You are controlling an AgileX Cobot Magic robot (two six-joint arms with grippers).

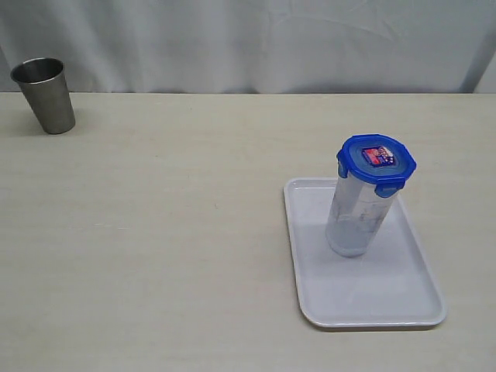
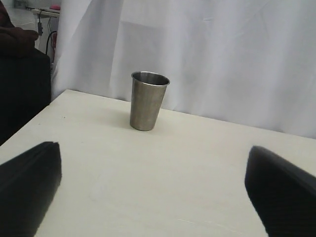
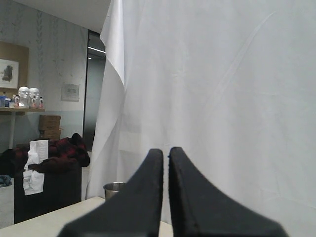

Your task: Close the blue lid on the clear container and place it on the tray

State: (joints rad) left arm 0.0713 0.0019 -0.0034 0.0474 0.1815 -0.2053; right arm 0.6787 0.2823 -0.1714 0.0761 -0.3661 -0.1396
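Observation:
The clear container (image 1: 356, 217) stands upright on the white tray (image 1: 387, 302) at the right of the exterior view, with the blue lid (image 1: 377, 163) seated on its top. Neither arm shows in the exterior view. My left gripper (image 2: 153, 185) is open, its two black fingers (image 2: 27, 182) wide apart over bare table, nothing between them. My right gripper (image 3: 166, 153) is shut, fingers pressed together and empty, pointing at the white curtain. The container, lid and tray are out of both wrist views.
A steel cup (image 1: 45, 94) stands at the table's far left corner by the white curtain; the same steel cup (image 2: 147, 100) appears beyond the left fingers, and its rim (image 3: 113, 187) peeks out beside the right fingers. The table edge (image 2: 29, 118) drops off nearby.

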